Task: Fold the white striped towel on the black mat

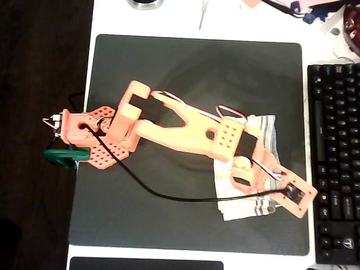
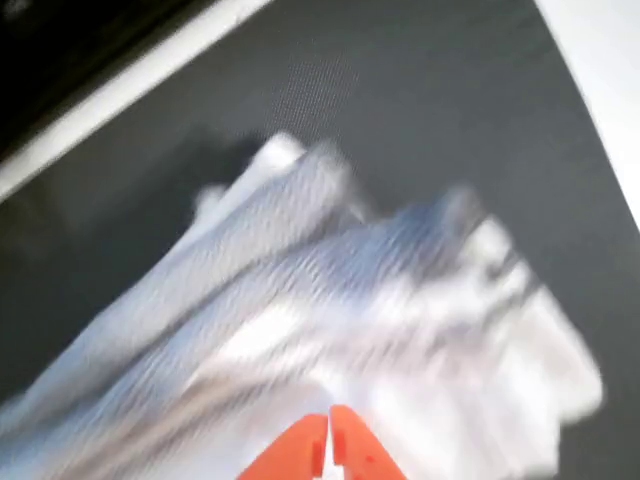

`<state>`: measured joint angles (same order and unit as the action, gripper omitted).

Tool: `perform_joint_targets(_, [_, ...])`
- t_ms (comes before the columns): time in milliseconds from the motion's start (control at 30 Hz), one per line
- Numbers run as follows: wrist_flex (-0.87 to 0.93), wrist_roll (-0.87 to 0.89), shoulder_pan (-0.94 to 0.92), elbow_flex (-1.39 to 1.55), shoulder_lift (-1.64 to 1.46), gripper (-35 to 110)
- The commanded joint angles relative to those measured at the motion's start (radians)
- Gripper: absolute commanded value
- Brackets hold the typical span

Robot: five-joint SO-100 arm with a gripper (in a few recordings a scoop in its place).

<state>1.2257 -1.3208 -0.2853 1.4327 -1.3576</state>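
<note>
**Orange arm stretched over a bunched towel on the dark mat**

From above, the orange arm [image 1: 185, 132] reaches from its base at the left edge of the black mat [image 1: 169, 67] across to the right side, where the white striped towel [image 1: 264, 126] lies crumpled on the mat. The towel sits toward the mat's right edge, close to a black keyboard [image 1: 337, 157] that rests on the white table [image 1: 169, 17] just beside the mat. The arm covers much of the cloth; a bit of it shows above the wrist and more below, where thin dark stripes run up and down near the right side. A black cable [image 1: 140, 183] loops from the base over the mat to the wrist.

In the wrist view the picture is blurred. The towel [image 2: 330, 310] rises in soft folds and ridges, with the mat [image 2: 420, 100] behind it. The claw [image 2: 329, 445] shows at the bottom edge: its two orange tips sit together with only a hairline gap between them, right against the cloth. Whether any fabric is pinched between them I cannot tell.
</note>
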Motion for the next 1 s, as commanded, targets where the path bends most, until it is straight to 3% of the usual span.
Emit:
perform_joint_targets(0, [0.028,-0.049,0.015,0.11,-0.224,2])
perform_joint_targets(167, [0.034,-0.138,0.057,0.38,-0.488,6])
perform_joint_targets(467, [-0.084,-0.207,0.166,0.956,-0.999,0])
perform_joint_targets(733, [-0.164,-0.184,0.259,1.391,-1.43,0])
perform_joint_targets(967, [-0.183,-0.155,0.29,1.598,-1.692,0])
